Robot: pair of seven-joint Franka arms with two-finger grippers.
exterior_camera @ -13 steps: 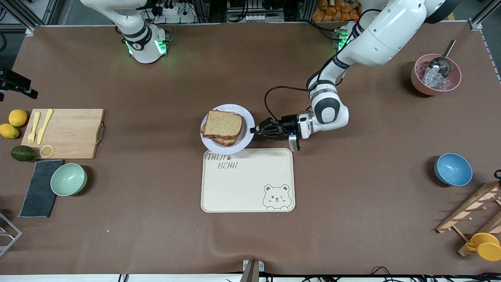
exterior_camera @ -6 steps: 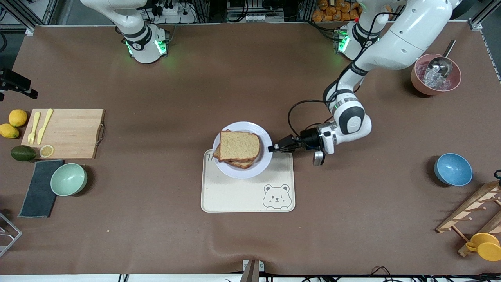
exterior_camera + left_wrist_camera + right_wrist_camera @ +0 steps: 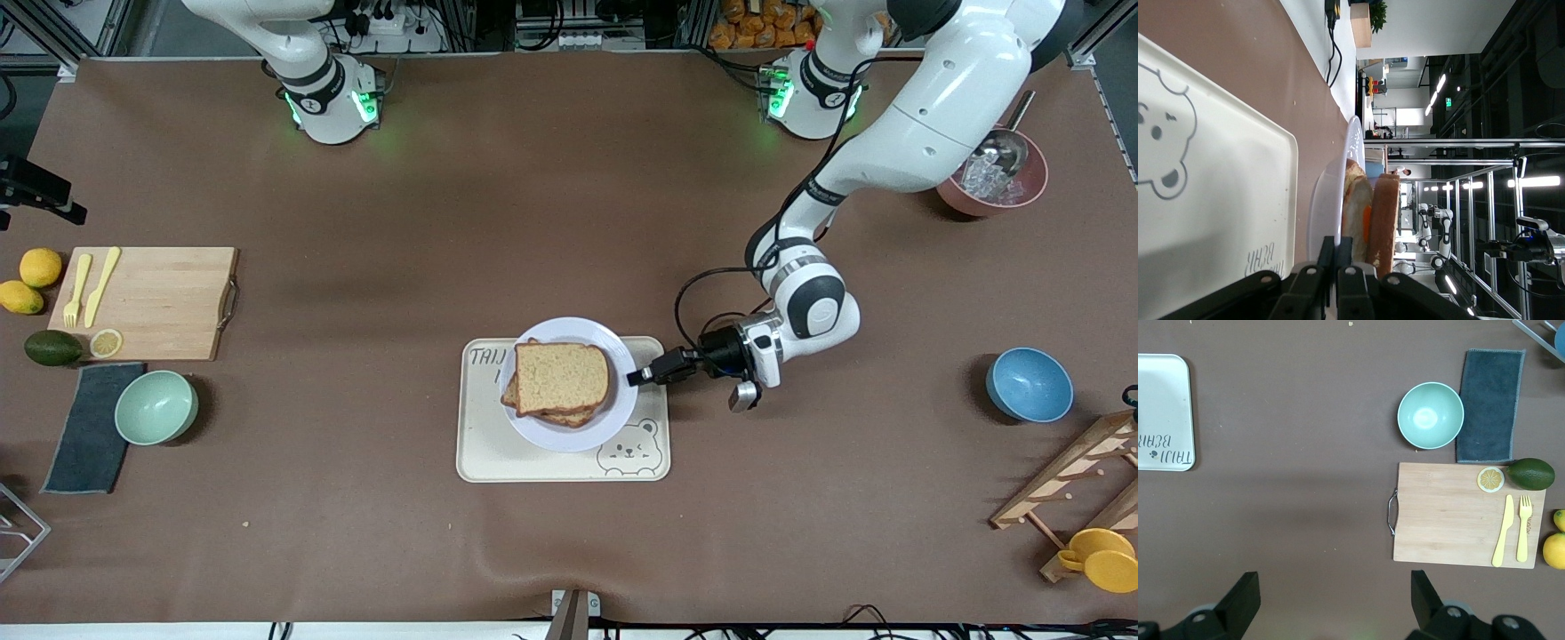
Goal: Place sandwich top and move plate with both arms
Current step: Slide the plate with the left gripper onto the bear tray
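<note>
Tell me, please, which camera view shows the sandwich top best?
The front view: the sandwich top shows whole from above, on the plate. The left wrist view shows it edge-on; the right wrist view misses it.

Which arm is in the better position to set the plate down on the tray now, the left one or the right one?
Left. Its hand is shut on the rim of the plate, held over the tray with the sandwich top in place. The right hand waits open, high over bare table.
</note>
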